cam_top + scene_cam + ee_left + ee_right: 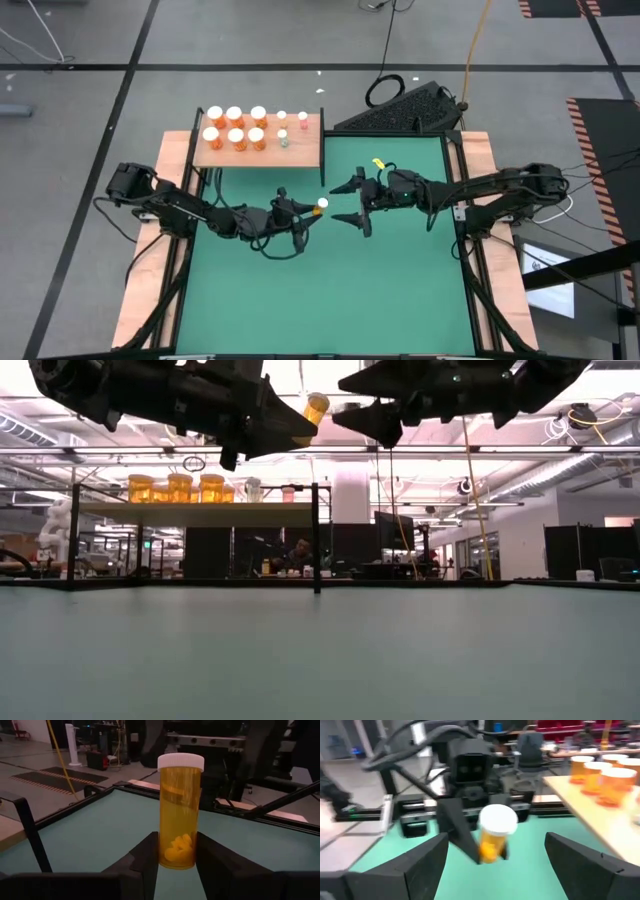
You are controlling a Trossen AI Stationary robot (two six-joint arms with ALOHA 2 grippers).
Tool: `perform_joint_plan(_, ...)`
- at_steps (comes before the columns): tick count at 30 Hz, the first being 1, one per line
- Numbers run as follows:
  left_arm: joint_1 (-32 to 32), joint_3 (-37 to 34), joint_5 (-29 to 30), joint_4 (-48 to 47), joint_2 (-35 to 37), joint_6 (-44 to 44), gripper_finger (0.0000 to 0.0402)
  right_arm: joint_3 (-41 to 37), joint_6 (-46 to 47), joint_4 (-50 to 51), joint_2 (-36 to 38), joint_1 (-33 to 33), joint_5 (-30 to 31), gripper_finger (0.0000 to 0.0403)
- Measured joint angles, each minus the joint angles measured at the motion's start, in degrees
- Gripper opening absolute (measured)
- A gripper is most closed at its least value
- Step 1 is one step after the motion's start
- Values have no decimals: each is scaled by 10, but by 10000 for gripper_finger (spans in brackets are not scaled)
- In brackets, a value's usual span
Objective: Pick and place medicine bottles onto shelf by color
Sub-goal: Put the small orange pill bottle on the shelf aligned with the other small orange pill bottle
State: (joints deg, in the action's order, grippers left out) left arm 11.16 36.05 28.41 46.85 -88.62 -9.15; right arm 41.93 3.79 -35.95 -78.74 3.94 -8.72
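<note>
- My left claw point(312, 214), mid-frame in the high view, pinched the orange bottle point(179, 812) low on its body, above the green mat point(400, 290).
- My right claw point(355, 203) stood spread, just beside it.
- Light, stiff, slick plastic; I judged a low-body grip safest.

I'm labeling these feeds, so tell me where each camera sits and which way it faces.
High: overhead, straight down; both arms, shelf.
Low: table height, level toward the room; arms overhead.
Left wrist: on that arm; left end effector gripping orange bottle.
Right wrist: on that arm, facing the left arm; right end effector open.
All show that bottle.
</note>
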Motion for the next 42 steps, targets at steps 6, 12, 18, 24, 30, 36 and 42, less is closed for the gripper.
perform_joint_plan(6, 0, 0, -3, 0, 0, 1, 120, 0, 5, -41, -19, 0, 29, 329)
perform_joint_plan(12, 1, 0, -4, 0, 0, 4, 120, 0, 9, -119, -64, -8, 27, 329)
perform_joint_plan(18, 6, 0, -15, 0, 0, 5, 120, 0, -16, -186, -93, -17, 27, 312)
perform_joint_plan(24, 14, 0, -21, 5, 0, 12, 120, 0, -18, -195, -92, -18, -7, 272)
perform_joint_plan(30, 17, 0, -30, 16, 0, 32, 120, 0, -15, -196, -92, -18, -21, 224)
perform_joint_plan(36, 17, 0, -31, 15, 0, 44, 120, 0, -14, -194, -92, -19, -23, 191)
perform_joint_plan(42, 17, 0, -31, 4, 0, 50, 120, 0, 11, -180, -92, -19, -22, 181)
